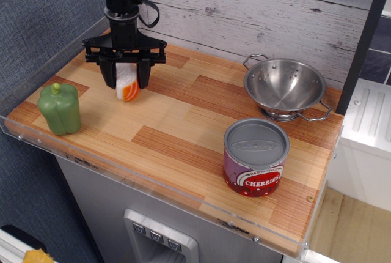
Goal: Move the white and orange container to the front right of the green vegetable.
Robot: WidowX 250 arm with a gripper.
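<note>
Your gripper [126,79] pinches the white and orange container [127,82], carried just behind and right of the green vegetable [60,108] (transport step, by my reading). Next, bring it forward of the vegetable, lower, release.

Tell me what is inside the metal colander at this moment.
Nothing shows inside the colander: its bare perforated steel bowl is visible down to the bottom. Only the inner face of its near wall is hidden by the rim. The white and orange container is between the gripper fingers.
</note>
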